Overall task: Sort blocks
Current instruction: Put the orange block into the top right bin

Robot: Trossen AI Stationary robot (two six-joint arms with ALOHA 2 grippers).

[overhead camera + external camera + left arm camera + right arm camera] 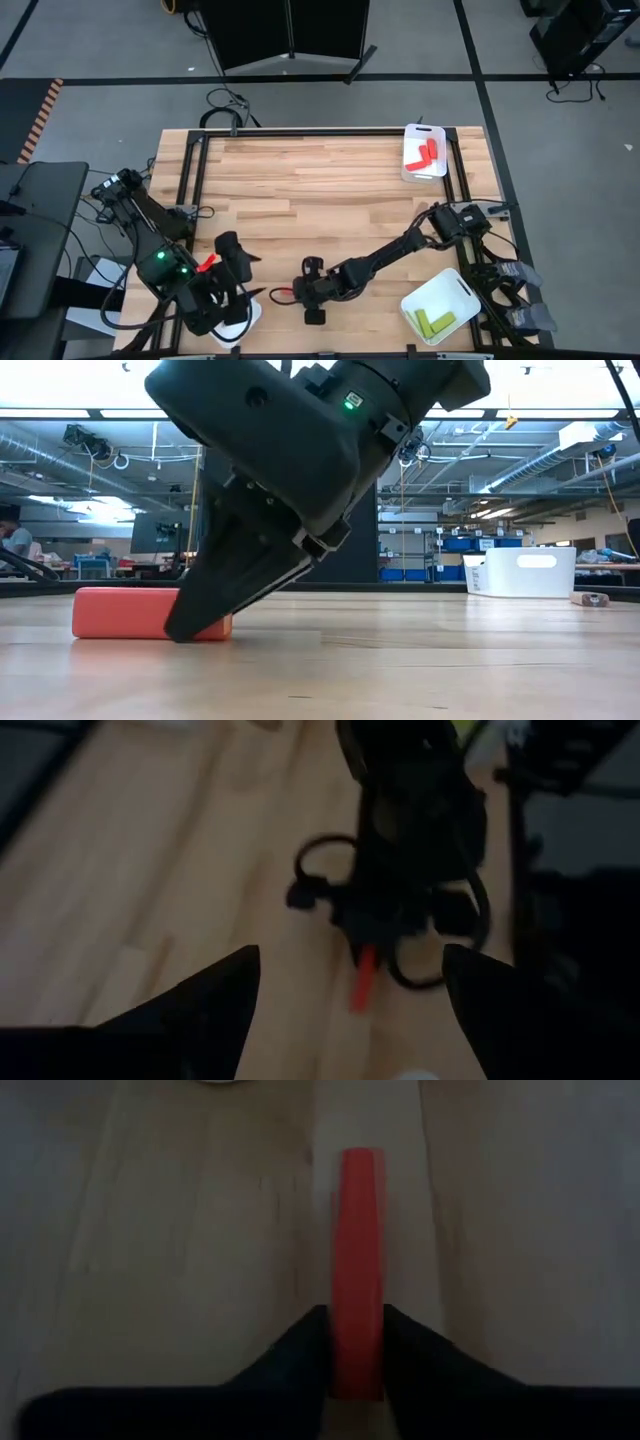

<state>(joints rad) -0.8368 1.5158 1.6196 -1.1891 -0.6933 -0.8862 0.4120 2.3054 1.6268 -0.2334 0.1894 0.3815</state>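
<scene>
Right pincer (355, 1355) is down on the bench (320, 180), lower centre of the high view, fingers narrow and pressed on both sides of a red block (358, 1270) lying flat on the wood; in the low view the same block (125, 612) sits at left with the pincer tip (205, 622) over its right end. Left pincer (350, 1010) hovers at the lower left of the high view, fingers spread wide, nothing between them; its wrist view looks across at the right arm and the red block (365, 977) under it. White tray (424, 152) at upper right of the bench holds three red blocks (424, 152). Second white tray (442, 305) at lower right holds yellow-green blocks (435, 322). A third white tray (245, 318) shows partly under the left arm at the bottom edge; contents hidden. A small red piece (208, 262) shows near the left arm, cannot tell if it is a block.
</scene>
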